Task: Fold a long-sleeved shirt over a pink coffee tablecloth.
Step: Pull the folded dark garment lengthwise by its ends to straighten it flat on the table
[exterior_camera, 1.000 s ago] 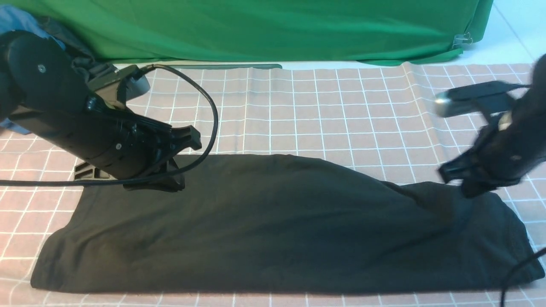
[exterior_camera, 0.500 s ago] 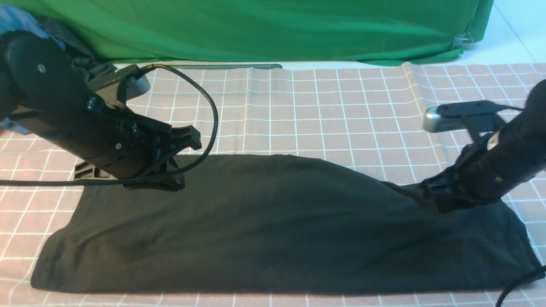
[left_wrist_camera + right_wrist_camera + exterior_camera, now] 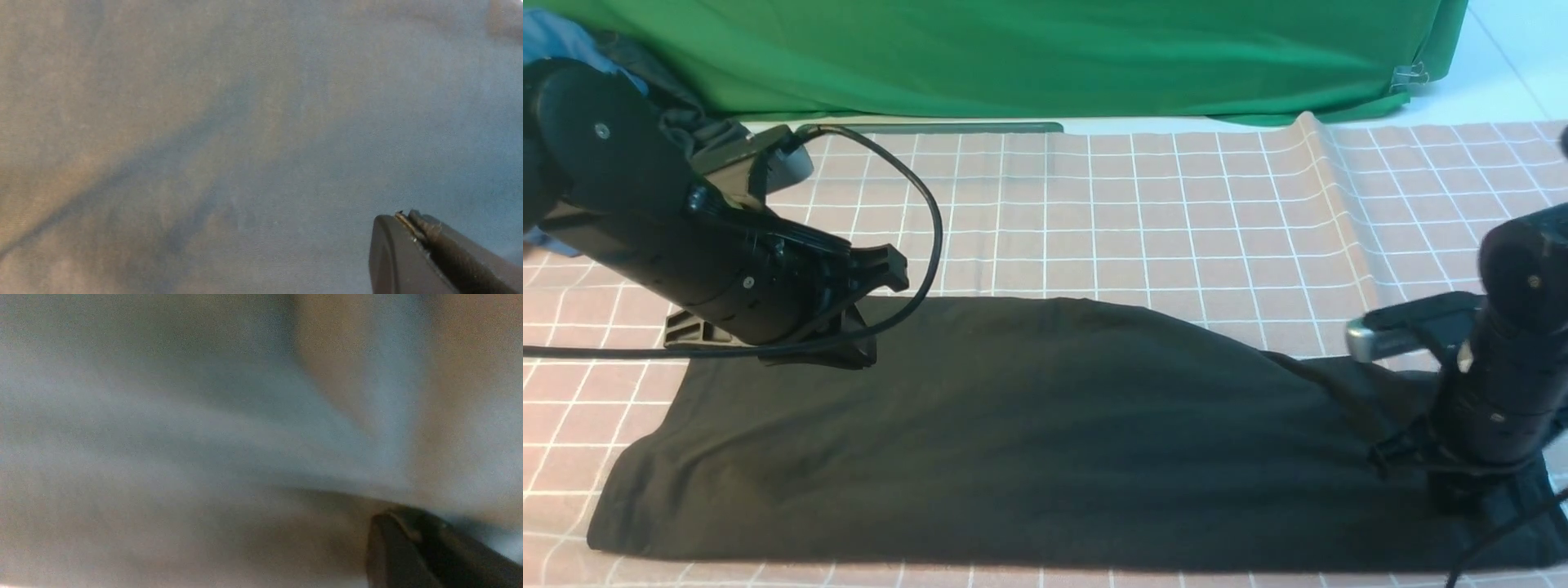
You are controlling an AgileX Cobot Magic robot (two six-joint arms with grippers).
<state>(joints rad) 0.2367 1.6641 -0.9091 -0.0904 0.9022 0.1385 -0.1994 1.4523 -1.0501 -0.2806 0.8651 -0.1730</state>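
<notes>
**Lengthwise from my right pincer (image 3: 1452, 494), the long-sleeved shirt (image 3: 1045, 433) runs off toward nine o'clock**

My right pincer points down onto the shirt's end at about four o'clock. Its jaws are nearly together, but I cannot tell whether cloth sits between them. My left pincer (image 3: 862, 343), pressed together, hovers over the shirt's far corner near ten o'clock. Between them the black band lies nine to three on the pink coffee tablecloth (image 3: 1143, 212). I judge the next fold goes end over end, and my right arm is nearer the three o'clock end.
</notes>
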